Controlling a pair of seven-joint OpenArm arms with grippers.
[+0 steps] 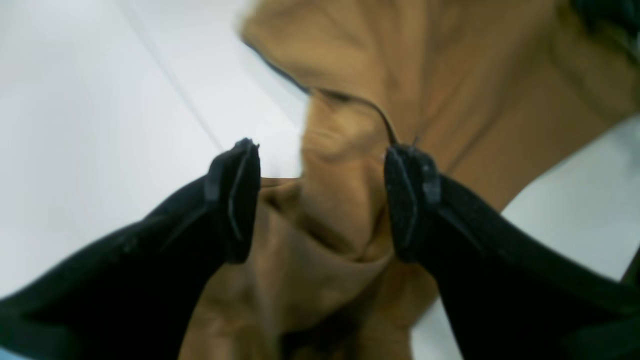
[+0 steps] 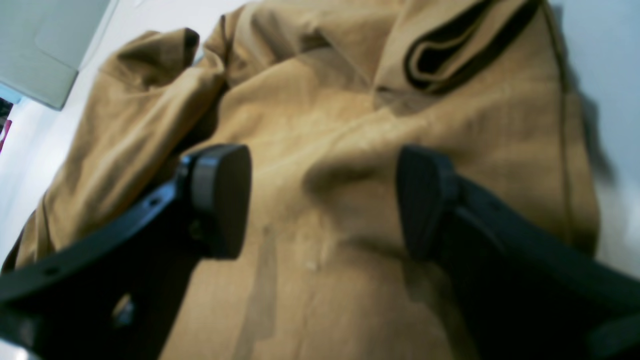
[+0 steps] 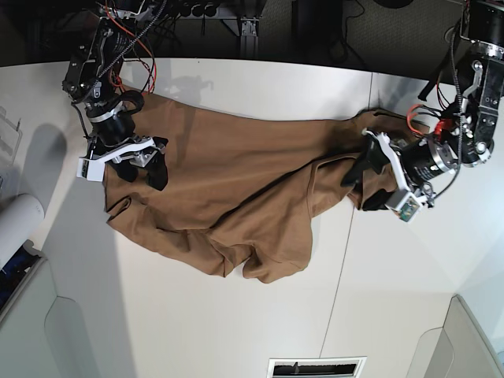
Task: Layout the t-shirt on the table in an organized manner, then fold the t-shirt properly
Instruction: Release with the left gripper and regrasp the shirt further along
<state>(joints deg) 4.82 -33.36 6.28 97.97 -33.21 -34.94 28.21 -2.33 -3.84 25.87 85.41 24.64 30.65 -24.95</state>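
Note:
The tan t-shirt (image 3: 236,189) lies crumpled and bunched across the white table (image 3: 236,315), running from upper left to right. My right gripper (image 3: 143,169), on the left of the base view, is open and just above the shirt's left end. In the right wrist view its fingers (image 2: 220,200) are spread over flat tan cloth (image 2: 325,125). My left gripper (image 3: 366,185) is open at the shirt's right end. In the left wrist view its fingers (image 1: 235,200) straddle a raised fold of the shirt (image 1: 330,210). The neckline and tag are not visible.
Grey-white bins stand at the front left (image 3: 47,331) and front right (image 3: 472,339) corners; one shows in the right wrist view (image 2: 45,45). A white roll (image 3: 16,220) lies at the left edge. A dark seam (image 3: 335,260) crosses the table. Cables hang behind both arms.

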